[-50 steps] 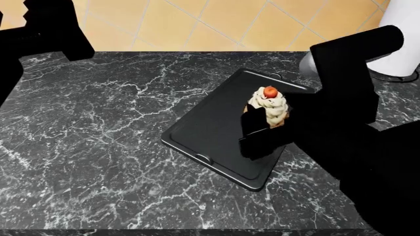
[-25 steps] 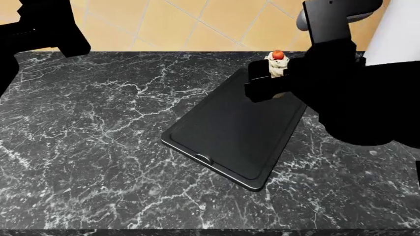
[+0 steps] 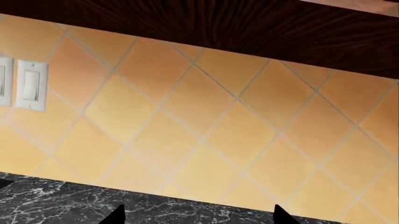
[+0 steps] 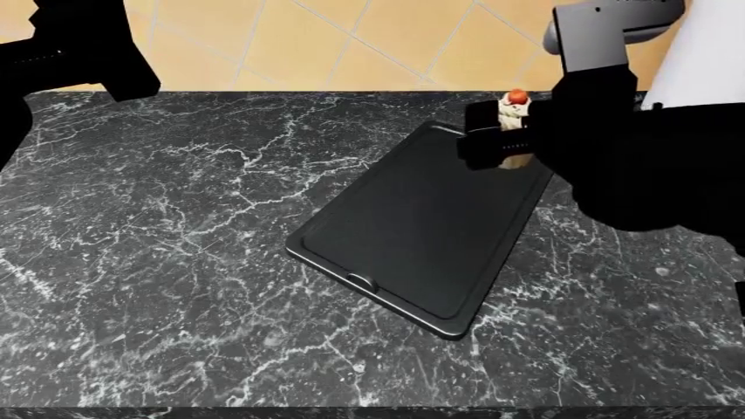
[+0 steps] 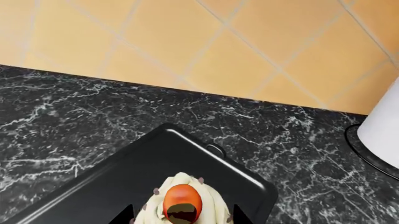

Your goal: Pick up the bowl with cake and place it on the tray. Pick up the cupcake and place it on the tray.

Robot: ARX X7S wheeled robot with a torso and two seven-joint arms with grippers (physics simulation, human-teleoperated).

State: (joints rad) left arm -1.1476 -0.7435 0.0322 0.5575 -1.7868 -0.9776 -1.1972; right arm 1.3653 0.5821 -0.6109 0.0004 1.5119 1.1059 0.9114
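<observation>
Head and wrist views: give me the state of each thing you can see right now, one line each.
cupcake: upright, held in the right gripper, over the tray's far end.
tray: flat on the counter, nothing resting on it.
right gripper: shut on the cupcake.
left gripper: open, holding nothing, facing the tiled wall.
light switch: on the wall, position unclear.

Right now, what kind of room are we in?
Most likely a simulated kitchen: a black marble countertop against an orange tiled backsplash, a black baking tray on it, a wall light switch, and dark wood cabinetry above.
</observation>
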